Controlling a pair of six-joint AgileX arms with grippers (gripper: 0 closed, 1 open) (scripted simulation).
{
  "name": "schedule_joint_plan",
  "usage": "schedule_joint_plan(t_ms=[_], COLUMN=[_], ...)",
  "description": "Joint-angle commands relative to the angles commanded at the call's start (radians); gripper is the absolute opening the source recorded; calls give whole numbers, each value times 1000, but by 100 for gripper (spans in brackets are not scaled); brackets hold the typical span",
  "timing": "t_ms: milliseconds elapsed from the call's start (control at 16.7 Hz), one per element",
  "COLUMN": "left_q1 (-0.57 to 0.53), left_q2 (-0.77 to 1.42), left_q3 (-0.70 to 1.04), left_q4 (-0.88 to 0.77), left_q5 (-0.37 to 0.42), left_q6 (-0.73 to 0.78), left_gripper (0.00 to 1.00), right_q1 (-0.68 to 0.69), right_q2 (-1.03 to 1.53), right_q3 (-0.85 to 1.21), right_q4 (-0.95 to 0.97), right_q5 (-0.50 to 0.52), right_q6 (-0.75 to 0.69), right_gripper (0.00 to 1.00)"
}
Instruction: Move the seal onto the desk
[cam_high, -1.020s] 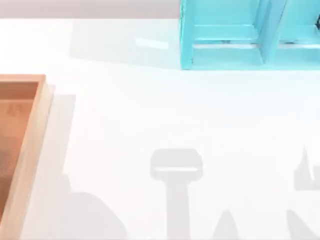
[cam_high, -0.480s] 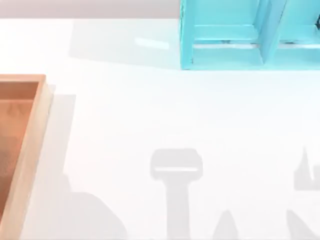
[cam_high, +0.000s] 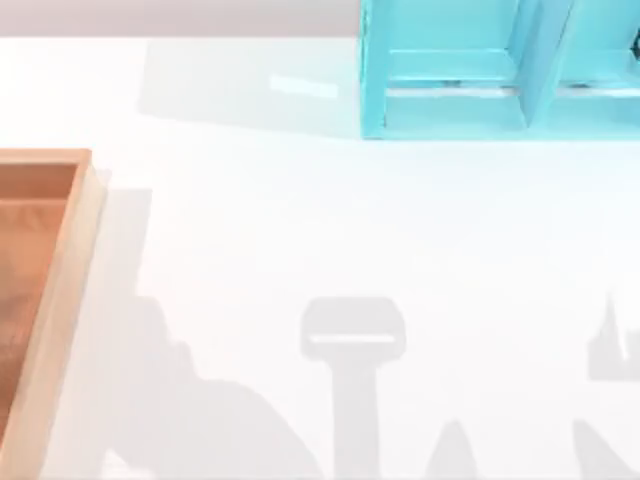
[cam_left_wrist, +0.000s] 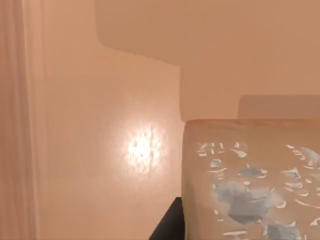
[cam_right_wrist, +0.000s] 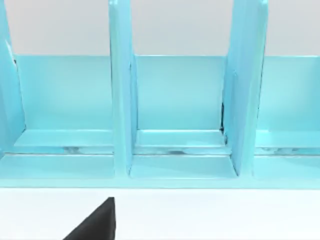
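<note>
Bright even light; soft grey shadows on desk (cam_high: 300, 220); glare spot on tray (cam_left_wrist: 142, 147) floor

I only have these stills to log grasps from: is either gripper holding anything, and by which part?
It cannot be told. The left wrist view shows the seal close up over the wooden tray, but only one finger in sight, against its left side.

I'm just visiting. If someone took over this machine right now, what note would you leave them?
Left gripper: over the wooden tray at the table's left, right beside the seal; whether it holds it is unclear.
Right gripper: idle, facing the turquoise shelf.
Done: nothing yet; the seal is not on the desk.
Left: move the seal from the tray onto the desk.
</note>
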Motion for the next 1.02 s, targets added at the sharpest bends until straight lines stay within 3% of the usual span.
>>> schedule_joint_plan(t_ms=[600, 1020], left_q1=[-473, -523], left_q2=[-103, -119], left_q3=[255, 278], left_q4=[-402, -433], left_q5=[-8, -12], left_q6=[-403, -453], left_gripper=[0, 0], right_q1=[0, 0], right_q2=[0, 0], right_q3=[0, 0], right_q4=[0, 0], right_q5=[0, 0], right_q6=[0, 0], right_gripper=[100, 100])
